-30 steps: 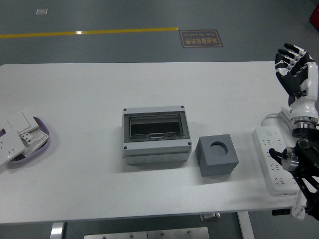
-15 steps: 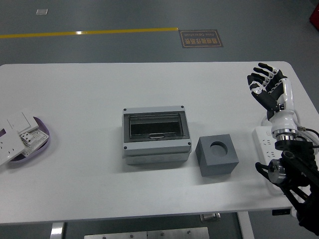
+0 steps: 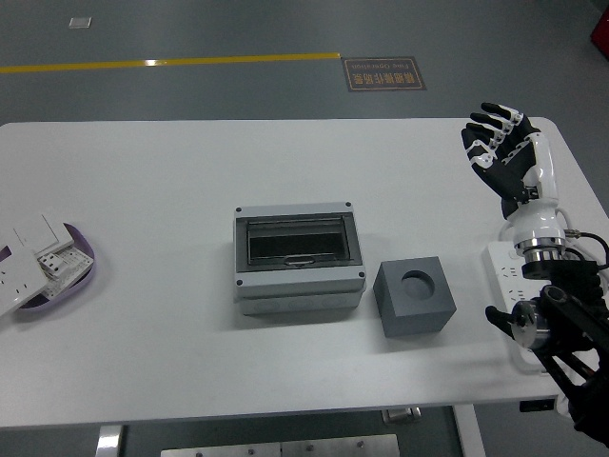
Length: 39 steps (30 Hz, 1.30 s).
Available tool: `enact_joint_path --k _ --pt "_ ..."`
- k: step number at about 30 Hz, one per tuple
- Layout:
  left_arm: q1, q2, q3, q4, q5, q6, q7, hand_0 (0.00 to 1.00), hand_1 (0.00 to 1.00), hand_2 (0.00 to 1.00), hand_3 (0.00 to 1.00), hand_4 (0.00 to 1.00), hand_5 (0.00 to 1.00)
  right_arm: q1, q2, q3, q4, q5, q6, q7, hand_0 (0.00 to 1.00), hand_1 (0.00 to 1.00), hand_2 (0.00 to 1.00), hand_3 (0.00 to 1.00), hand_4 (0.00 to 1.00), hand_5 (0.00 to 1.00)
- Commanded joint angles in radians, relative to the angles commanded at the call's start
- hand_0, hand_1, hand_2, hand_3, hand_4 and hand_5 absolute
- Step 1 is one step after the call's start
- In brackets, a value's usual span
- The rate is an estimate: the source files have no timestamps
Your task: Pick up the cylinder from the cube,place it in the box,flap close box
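Note:
A dark grey cube (image 3: 415, 297) stands on the white table (image 3: 171, 171), right of centre, with a round recess in its top. Left of it stands a grey box (image 3: 298, 257) with its clear flap lid closed. My right hand (image 3: 500, 152) is raised over the table's right end, well above and to the right of the cube, fingers spread and holding nothing. My left arm is out of view.
A white power strip (image 3: 509, 276) lies at the right edge under my right forearm. A purple dish with white switch plates (image 3: 38, 262) sits at the left edge.
My right hand has moved left and inward from the right edge, staying open. The cube and the box have not moved.

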Motion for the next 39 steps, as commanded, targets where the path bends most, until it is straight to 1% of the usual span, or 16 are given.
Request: enact_joint_path --k 7,30,39 --pt "-0.006 0.007 -0.024 -0.003 0.019 -0.001 -0.003 0.593 0.621 0.613 0.635 0.683 0.212 -0.014 -0.008 0.033 0.001 -0.001 -0.005 -0.003 0.68 0.629 0.606 0.605 0.779 0.122" --pt "-0.028 0.014 -0.036 -0.007 0.032 -0.005 0.0 0.593 0.621 0.614 0.635 0.684 0.211 -0.031 -0.005 0.092 0.004 -0.016 -0.013 -0.007 0.675 0.625 0.592 0.595 0.758 0.126" --pt "-0.029 0.016 -0.086 -0.02 0.082 -0.008 0.001 0.593 0.62 0.613 0.634 0.683 0.21 -0.033 -0.003 0.095 0.0 -0.018 -0.014 -0.009 0.674 0.626 0.593 0.595 0.744 0.114"
